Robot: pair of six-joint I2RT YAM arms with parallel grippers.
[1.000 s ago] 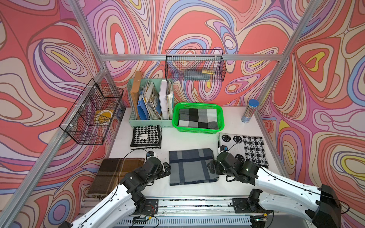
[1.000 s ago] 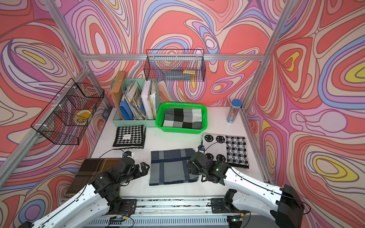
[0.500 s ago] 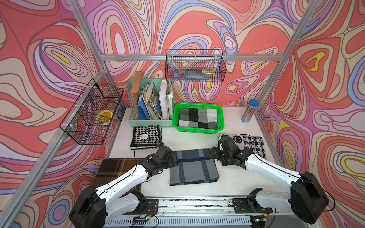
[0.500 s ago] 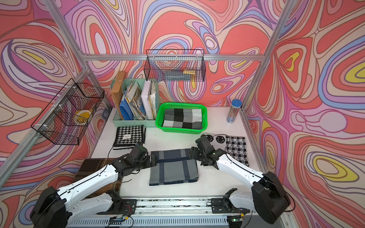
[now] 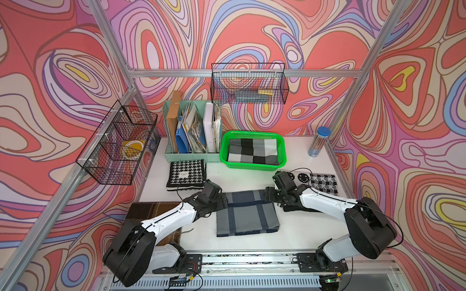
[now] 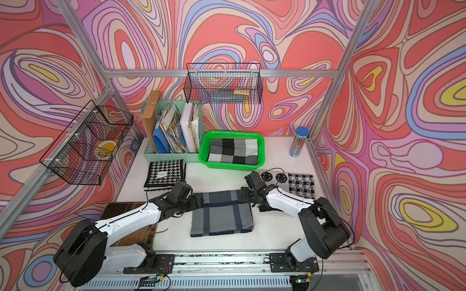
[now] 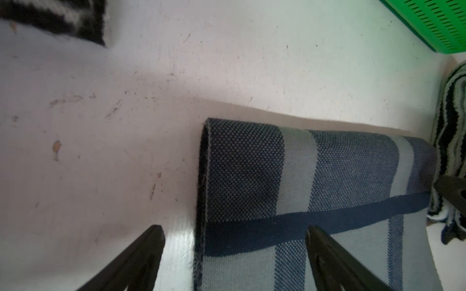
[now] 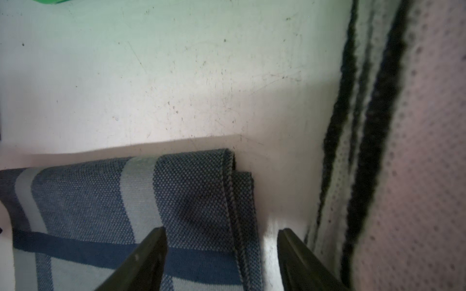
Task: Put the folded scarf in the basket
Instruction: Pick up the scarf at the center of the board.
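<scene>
Wrist views: scarf is straddled at left and right edges by wide-open jaws, apparently for a level lift.

Robot lab test cell indicated. Desk enclosed by aluminium frame; walls covered in printed swirl pattern. Left arm and right arm mounted on rail along desk's front edge. Office-like props staged: mint file organizer, black wire baskets hung on frame, green basket, folded scarves laid flat.
</scene>
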